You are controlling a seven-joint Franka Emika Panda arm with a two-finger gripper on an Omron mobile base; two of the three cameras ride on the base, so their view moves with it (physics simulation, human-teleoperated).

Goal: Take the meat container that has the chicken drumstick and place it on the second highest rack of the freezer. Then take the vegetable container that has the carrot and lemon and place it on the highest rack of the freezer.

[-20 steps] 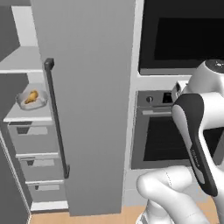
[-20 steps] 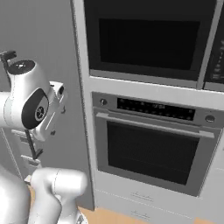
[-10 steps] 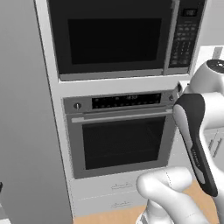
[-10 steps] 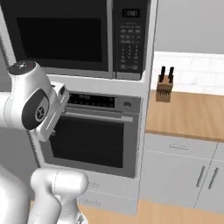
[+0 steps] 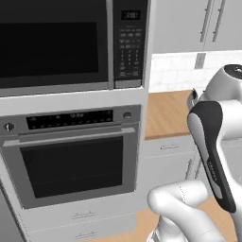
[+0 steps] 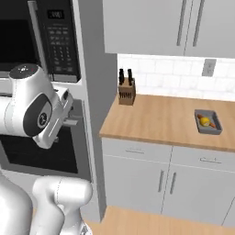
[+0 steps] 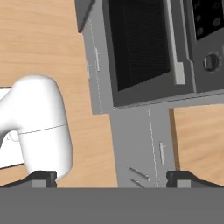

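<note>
The vegetable container [image 6: 208, 122] is a dark-grey tray resting on the wooden counter [image 6: 156, 117] at the right of the right base view. Inside it lie the orange carrot [image 6: 202, 118] and the yellow lemon [image 6: 205, 121]. My arm is folded up in front of the oven, well left of the tray. In the hand view my gripper [image 7: 111, 178] is open, its two dark fingertips [image 7: 43, 176] set wide apart with nothing between them, and it looks down over the oven front and the floor. The freezer, the meat container and the chicken drumstick are out of view.
A black microwave [image 5: 52, 42] sits above a wall oven [image 5: 75, 160] at the left. A knife block [image 6: 126, 89] stands at the counter's back left corner. Grey cabinet doors [image 6: 156, 179] run under the counter and upper cabinets [image 6: 183, 23] hang above it.
The whole picture has shifted: the base has driven right, from the freezer past the oven to the counter. The arm keeps its pose and the gripper stays open.
</note>
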